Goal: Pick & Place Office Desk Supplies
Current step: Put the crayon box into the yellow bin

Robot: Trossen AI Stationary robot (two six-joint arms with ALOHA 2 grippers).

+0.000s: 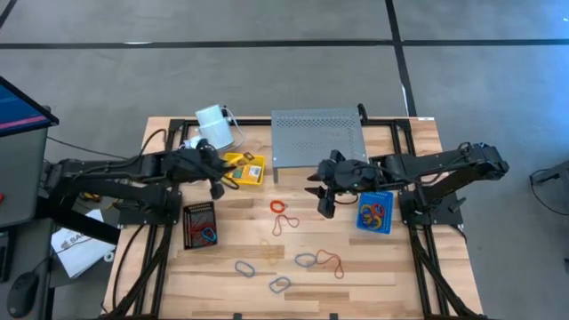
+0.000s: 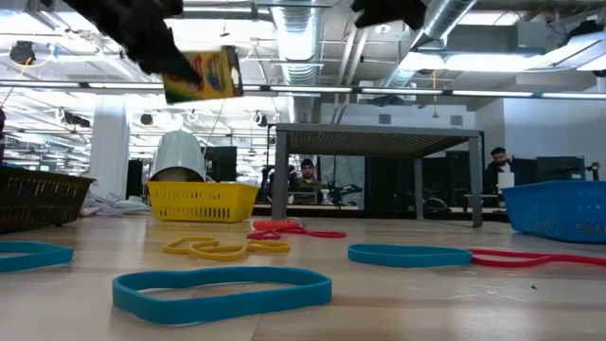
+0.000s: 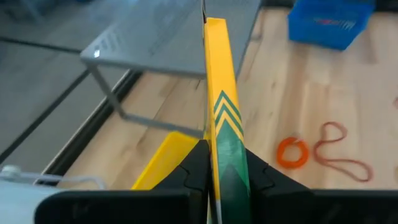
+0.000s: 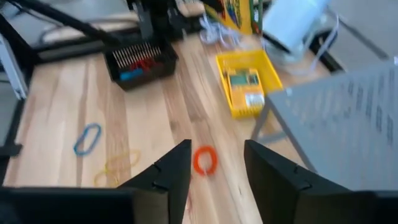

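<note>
Left gripper [image 3: 217, 177] pinches a thin yellow-green crayon box [image 3: 221, 106] edge-on, up off the table by the yellow tray [image 1: 252, 171]. Right gripper [image 4: 214, 171] spread above an orange band [image 4: 204, 160].

Matt wood table [image 1: 373, 267] — perforated metal shelf [image 1: 316, 135]

Probably a lab: exposed ceiling ducts [image 2: 445, 24], workstations.
</note>
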